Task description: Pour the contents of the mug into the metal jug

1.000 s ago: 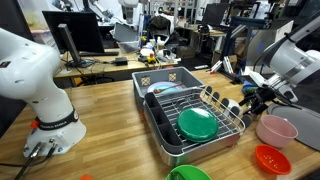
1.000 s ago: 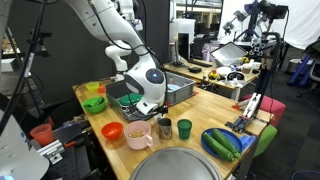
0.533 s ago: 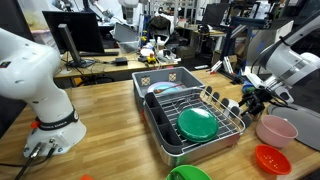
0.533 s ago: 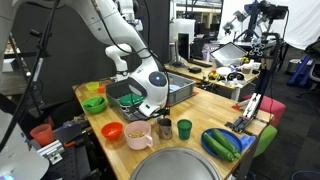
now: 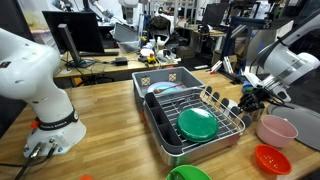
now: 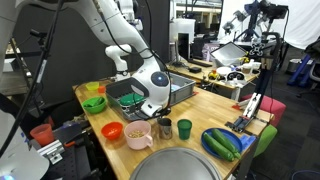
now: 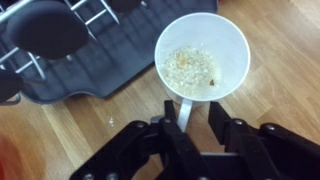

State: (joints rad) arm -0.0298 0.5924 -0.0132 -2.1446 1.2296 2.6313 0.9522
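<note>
The wrist view looks straight down into the white mug (image 7: 200, 58), which stands on the wooden table with pale crumbly contents inside. My gripper (image 7: 192, 108) straddles the mug's handle (image 7: 183, 108). The left finger lies against the handle and a gap shows before the right finger, so the jaws stand apart. In both exterior views the gripper (image 5: 250, 100) (image 6: 150, 106) hangs low beside the dish rack and covers the mug. The metal jug (image 6: 164, 127) stands near the table's front edge, between the pink bowl and a dark cup.
A dark tray with a wire dish rack (image 5: 228, 112) holds a green plate (image 5: 197, 124). A pink bowl (image 5: 276, 130) (image 6: 138, 135), a red bowl (image 5: 271, 158), green bowls (image 6: 94, 103) and a dark cup (image 6: 184, 128) surround the spot.
</note>
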